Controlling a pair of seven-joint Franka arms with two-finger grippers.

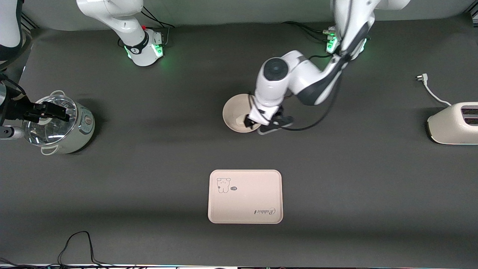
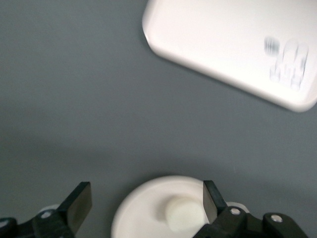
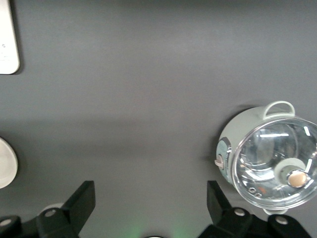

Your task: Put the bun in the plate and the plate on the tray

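1. The bun [image 2: 182,213], a small smooth off-white lump, is lying in the plate [image 1: 232,112], a round cream shallow dish with a raised rim.
2. The left gripper [image 2: 146,206] is moving well above the table by the plate, fingers spread wide and holding nothing.
3. The tray [image 1: 245,196], cream-pink with rounded corners, a cartoon animal and the word "Rabbit", is sitting nearer the front camera than the plate, well apart from it.
4. The right gripper [image 3: 151,203] is waiting, fingers spread wide, over the table near the glass-lidded cooker [image 1: 61,125].

My left gripper [image 1: 261,125] is moving well above the table by the plate [image 1: 233,112]. The tray [image 1: 245,197] lies nearer my camera. Right arm waits.
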